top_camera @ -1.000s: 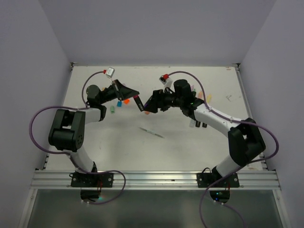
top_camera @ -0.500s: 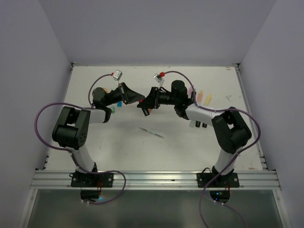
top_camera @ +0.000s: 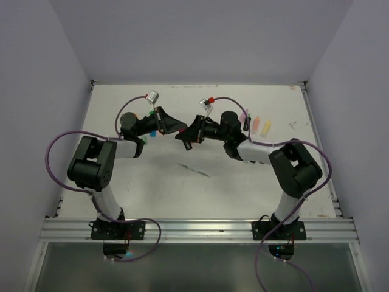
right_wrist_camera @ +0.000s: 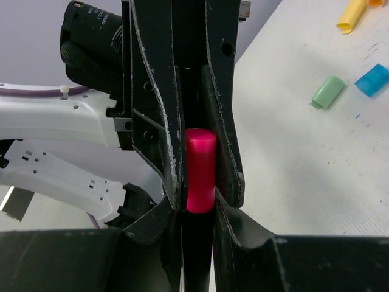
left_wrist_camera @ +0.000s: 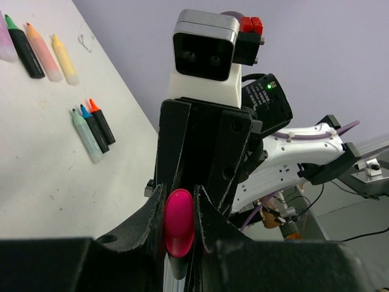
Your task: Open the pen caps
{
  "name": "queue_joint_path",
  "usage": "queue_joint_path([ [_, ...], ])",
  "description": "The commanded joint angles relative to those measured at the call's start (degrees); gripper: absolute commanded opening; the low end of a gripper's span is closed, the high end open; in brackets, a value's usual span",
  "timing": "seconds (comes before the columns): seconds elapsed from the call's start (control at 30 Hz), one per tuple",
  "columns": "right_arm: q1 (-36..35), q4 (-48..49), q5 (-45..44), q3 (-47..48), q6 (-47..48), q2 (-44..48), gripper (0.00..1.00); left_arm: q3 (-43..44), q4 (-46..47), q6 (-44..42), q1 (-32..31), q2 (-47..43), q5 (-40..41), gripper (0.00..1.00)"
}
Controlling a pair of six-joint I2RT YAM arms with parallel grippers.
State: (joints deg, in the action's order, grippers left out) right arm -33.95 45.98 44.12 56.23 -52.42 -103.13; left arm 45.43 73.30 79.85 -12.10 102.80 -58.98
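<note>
Pink pen cap (left_wrist_camera: 179,220), at the centre of the scene over the far half of the table (top_camera: 243,182), is sitting where the two claws are meeting tip to tip. A second earlier the right gripper (right_wrist_camera: 199,207) was standing apart to the right with its fingers spread. It is now pressing in from the right and pinching the black barrel. The left gripper (left_wrist_camera: 178,201) is keeping its clamp on the cap, having drifted slightly rightward.

In both wrist views the cap's long axis is running up the picture, along the slot between the fingers. In the left wrist view its rounded end is pointing upward, with the barrel emerging below and being cut off among the fingers at the lower edge.

Overhead, the claws are covering the cap, so its heading across the table cannot be told.

A loose green cap (right_wrist_camera: 328,91) and a blue cap (right_wrist_camera: 372,79) are lying on the table left of the meeting point.
</note>
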Motion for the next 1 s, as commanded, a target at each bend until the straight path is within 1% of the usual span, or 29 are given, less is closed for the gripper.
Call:
queue_joint_path([
  [0.0, -2.3, -2.8, 0.6, -5.3, 2.1, 3.1, 0.0, 2.6, 1.0, -2.7, 3.8, -2.3, 8.5, 0.0],
  [0.03, -3.1, -1.8, -0.1, -8.6, 1.5, 3.5, 0.0, 4.6, -1.3, -3.9, 4.4, -2.5, 8.9, 0.0],
  [0.07, -3.7, 0.6, -0.1, -10.2, 0.9, 4.0, 0.0, 5.4, -3.2, -5.0, 5.0, -2.5, 9.5, 0.0],
  [0.1, -4.0, 0.6, -0.3, -11.7, 0.7, 4.8, 0.0, 5.8, -4.4, -5.3, 6.2, -2.4, 10.2, 0.0],
  [0.13, -4.9, 0.7, -1.0, -14.5, 0.8, 5.2, 0.0, 7.1, -4.1, -5.0, 6.9, -1.9, 10.5, 0.0],
  [0.23, -5.1, 5.3, -1.1, -20.1, -1.6, 5.1, 0.0, 9.3, -3.6, -3.2, 8.7, -0.8, 10.3, 0.0],
  [0.33, -5.2, 10.1, -1.1, -23.7, -3.4, 3.3, 0.0, 9.9, -5.4, -3.7, 9.0, -0.7, 11.3, 0.0],
  [0.37, -5.4, 13.8, -1.1, -24.5, -4.6, 2.8, 0.0, 9.8, -4.7, -3.7, 9.1, -0.7, 11.2, 0.0],
  [0.43, -5.1, 15.1, -2.0, -25.6, -5.7, 3.1, 0.0, 9.1, -2.6, -2.7, 9.3, -0.8, 10.7, 0.0],
  [0.47, -4.6, 12.6, -2.5, -25.4, -5.2, 3.7, 0.0, 8.9, -3.0, -3.6, 9.3, -1.1, 10.6, 0.0],
  [0.53, -2.2, 6.4, -5.1, -23.5, -2.1, 6.4, 0.0, 8.1, -11.6, -7.7, 9.5, -4.2, 11.3, 0.0],
  [0.57, -1.3, -2.5, -6.1, -22.4, 0.1, 7.5, 0.0, 8.3, -17.3, -15.6, 9.5, -5.8, 12.1, 0.0],
  [0.6, 0.5, -8.0, -7.4, -19.6, 5.8, 8.8, 0.0, 8.8, -30.6, -20.0, 9.6, -7.6, 13.8, 0.0],
  [0.63, 1.1, -14.7, -12.8, -17.7, 9.4, 10.1, 0.0, 9.2, -36.4, -24.4, 9.6, -10.8, 17.5, 0.0],
  [0.67, 1.7, -29.5, -18.2, -15.6, 12.8, 12.8, 0.0, 9.6, -41.3, -31.5, 9.6, -12.3, 19.2, 0.0],
  [0.7, 2.1, -36.4, -23.5, -10.7, 18.4, 13.6, 0.0, 10.5, -50.9, -34.5, 9.6, -13.7, 21.6, 0.0],
  [0.73, 2.3, -47.6, -34.8, -8.3, 20.5, 13.9, 0.0, 11.0, -55.7, -36.9, 9.6, -15.9, 27.4, 0.0],
  [0.77, 2.3, -52.4, -39.8, -5.8, 22.3, 13.4, 0.0, 11.3, -63.3, -41.0, 9.6, -17.0, 30.5, 0.0],
  [0.8, 2.6, -56.6, -44.1, -1.3, 24.0, 12.7, 0.0, 11.2, -65.8, -42.1, 9.6, -17.9, 33.5, 0.0],
  [0.83, 3.0, -60.1, -50.3, 0.6, 24.2, 11.6, 0.0, 11.0, -67.8, -42.9, 9.7, -19.5, 39.2, 0.0],
  [0.87, 3.3, -65.4, -57.6, 2.2, 24.3, 10.8, 0.0, 11.0, -72.4, -44.0, 9.6, -19.9, 42.3, 0.0],
  [0.9, 3.8, -67.3, -61.0, 4.7, 24.4, 8.4, 0.0, 11.1, -75.4, -44.3, 9.6, -20.1, 45.5, 0.0],
  [0.93, 4.1, -68.8, -63.1, 5.5, 24.3, 7.3, 0.0, 10.8, -77.2, -44.4, 9.6, -20.4, 50.3, 0.0],
  [0.97, 4.4, -70.0, -64.7, 6.1, 24.4, 6.3, 0.0, 10.3, -78.2, -45.0, 9.7, -20.4, 51.7, 0.0],
])
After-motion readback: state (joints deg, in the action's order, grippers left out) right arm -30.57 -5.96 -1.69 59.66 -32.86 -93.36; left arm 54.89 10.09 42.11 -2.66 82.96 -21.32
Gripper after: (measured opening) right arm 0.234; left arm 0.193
